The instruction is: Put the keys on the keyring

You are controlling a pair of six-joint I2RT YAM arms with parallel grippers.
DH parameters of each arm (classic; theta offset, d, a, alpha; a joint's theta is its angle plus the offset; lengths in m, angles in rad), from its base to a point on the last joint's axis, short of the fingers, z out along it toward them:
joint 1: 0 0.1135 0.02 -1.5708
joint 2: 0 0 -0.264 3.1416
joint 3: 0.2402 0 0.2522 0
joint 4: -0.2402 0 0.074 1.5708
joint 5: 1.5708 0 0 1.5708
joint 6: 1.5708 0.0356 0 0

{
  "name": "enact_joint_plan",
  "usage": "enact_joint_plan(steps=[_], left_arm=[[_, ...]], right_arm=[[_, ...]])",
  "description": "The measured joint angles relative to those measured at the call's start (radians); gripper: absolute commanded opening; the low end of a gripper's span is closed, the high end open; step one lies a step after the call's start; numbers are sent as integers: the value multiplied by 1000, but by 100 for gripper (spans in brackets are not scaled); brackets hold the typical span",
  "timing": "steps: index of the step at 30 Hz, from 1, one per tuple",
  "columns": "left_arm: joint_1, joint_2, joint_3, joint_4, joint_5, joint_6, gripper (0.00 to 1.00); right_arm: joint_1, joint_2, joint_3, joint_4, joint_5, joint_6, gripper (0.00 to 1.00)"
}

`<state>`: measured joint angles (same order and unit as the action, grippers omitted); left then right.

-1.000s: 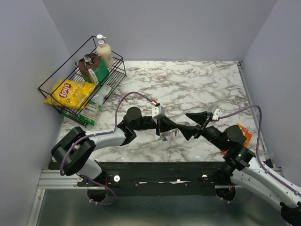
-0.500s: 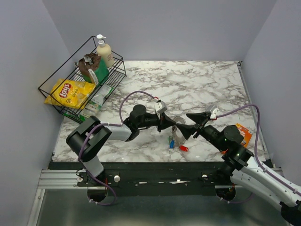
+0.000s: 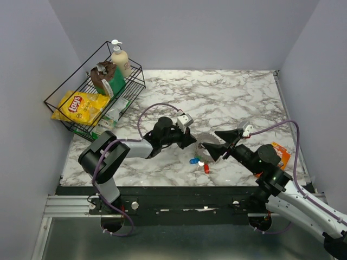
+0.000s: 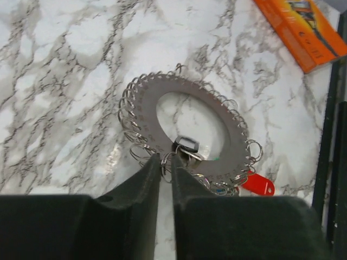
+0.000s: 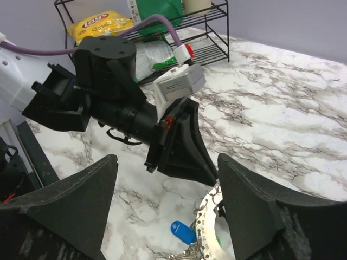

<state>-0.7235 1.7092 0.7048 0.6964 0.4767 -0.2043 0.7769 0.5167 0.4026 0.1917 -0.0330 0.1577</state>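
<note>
Several things sit in the black wire basket (image 3: 133, 86) at the far left of the marble table (image 3: 238, 92). We can pick out a yellow chip bag (image 3: 81, 105), a brown and green bag (image 3: 105, 78) and a soap bottle (image 3: 120, 58).

Next we come to the left gripper (image 4: 166, 161). Its two black fingers are almost pressed together, with only a thin crack between them. Their tips sit right at the edge of the keyring (image 4: 143, 105), among its small wire loops. We cannot tell if they pinch a loop or hold nothing.

The keyring is tilted. It is a grey ring with a big hole in the middle and lots of little loops all around its rim. A small dark bit (image 4: 187, 144) sits at the inner edge, just past the finger tips, and we cannot tell what it is.

On the near side of the keyring we find a blue key (image 3: 193, 161), a green key (image 3: 199, 157) and a red key (image 4: 258, 184). They are close together and right by the rim. We cannot tell if they hang from the loops.

Then comes the right gripper (image 3: 210, 142). Its fingers are spread far apart and hold nothing. From above, the keyring shows between them.

Last, at the far right, an orange flat piece (image 3: 281, 151) lies on the table, partly hidden.
</note>
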Motion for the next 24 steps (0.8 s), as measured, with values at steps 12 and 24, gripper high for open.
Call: enact_joint_plan(steps=[12, 24], left_arm=[[2, -129, 65, -327, -301, 64, 83], [4, -435, 25, -477, -495, 75, 89]], right_arm=[[0, 27, 0, -3, 0, 10, 100], [0, 72, 12, -7, 0, 16, 100]])
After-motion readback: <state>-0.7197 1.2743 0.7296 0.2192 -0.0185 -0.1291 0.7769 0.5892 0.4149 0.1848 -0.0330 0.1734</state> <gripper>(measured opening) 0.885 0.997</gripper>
